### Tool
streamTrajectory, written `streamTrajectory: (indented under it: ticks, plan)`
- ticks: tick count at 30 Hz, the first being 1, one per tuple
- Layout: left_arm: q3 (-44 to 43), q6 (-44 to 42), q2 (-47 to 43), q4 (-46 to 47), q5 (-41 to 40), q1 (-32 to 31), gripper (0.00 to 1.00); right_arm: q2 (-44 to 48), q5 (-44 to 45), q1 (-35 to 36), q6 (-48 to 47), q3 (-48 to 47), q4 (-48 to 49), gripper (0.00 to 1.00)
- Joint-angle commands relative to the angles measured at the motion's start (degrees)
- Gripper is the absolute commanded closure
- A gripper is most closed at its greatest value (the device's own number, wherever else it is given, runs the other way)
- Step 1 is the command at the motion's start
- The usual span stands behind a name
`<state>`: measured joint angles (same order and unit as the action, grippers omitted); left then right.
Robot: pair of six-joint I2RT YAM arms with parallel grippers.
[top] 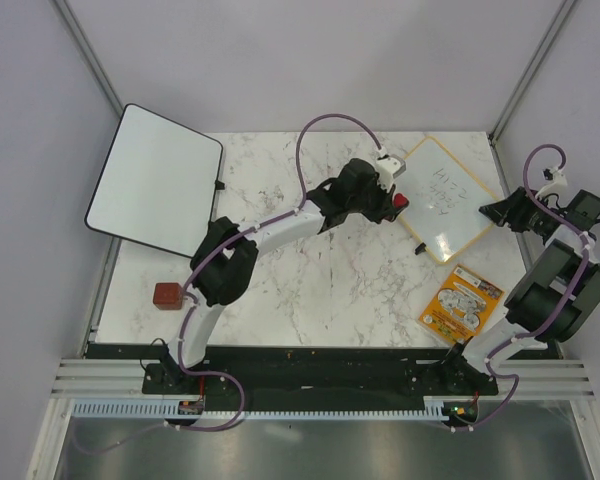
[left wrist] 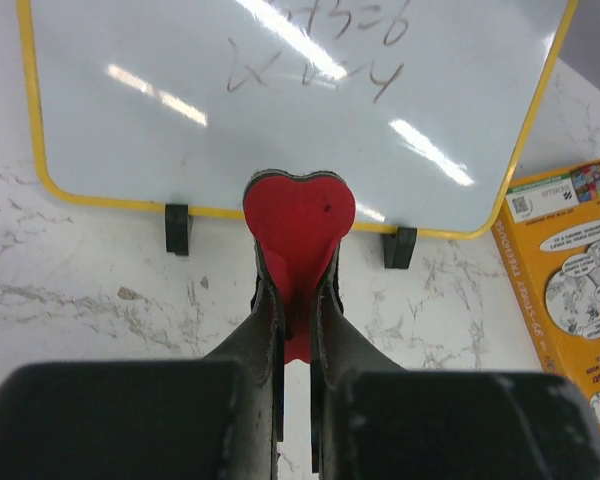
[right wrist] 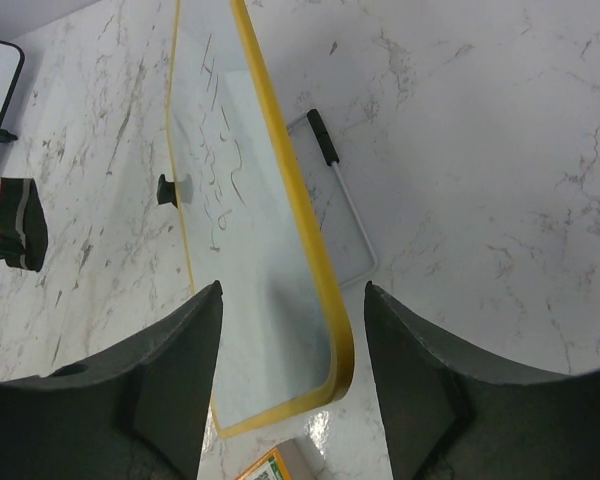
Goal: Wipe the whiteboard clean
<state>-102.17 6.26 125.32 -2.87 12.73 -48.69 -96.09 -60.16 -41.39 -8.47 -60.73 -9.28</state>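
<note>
Two grippers flank the whiteboard (top: 445,205). The left gripper (left wrist: 298,300) is clamped on a red heart-shaped eraser (left wrist: 300,215), its tip at the board's clipped edge straight ahead of the fingers; dark handwriting (left wrist: 310,75) lies beyond. The right gripper (right wrist: 292,295) gapes wide, the board's yellow-framed corner between its fingers.

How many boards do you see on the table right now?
2. The whiteboard, yellow-framed with writing, is at the far right. The larger black-framed board is at the far left, overhanging the table. None seems hidden.
</note>
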Motion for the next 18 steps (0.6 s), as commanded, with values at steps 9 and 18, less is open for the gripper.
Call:
streamTrajectory:
  ticks: [9, 18]
  plan:
    - [-17.8, 1.12, 10.03, -0.38, -3.85, 0.17, 0.98, -1.03, -1.45, 1.04, 4.96, 0.61, 8.31, 0.69]
    - [-17.63, 0.07, 12.14, 1.38, -7.54, 0.26, 0.98, -3.57, -2.77, 1.75, -5.05, -3.42, -2.66, 0.89]
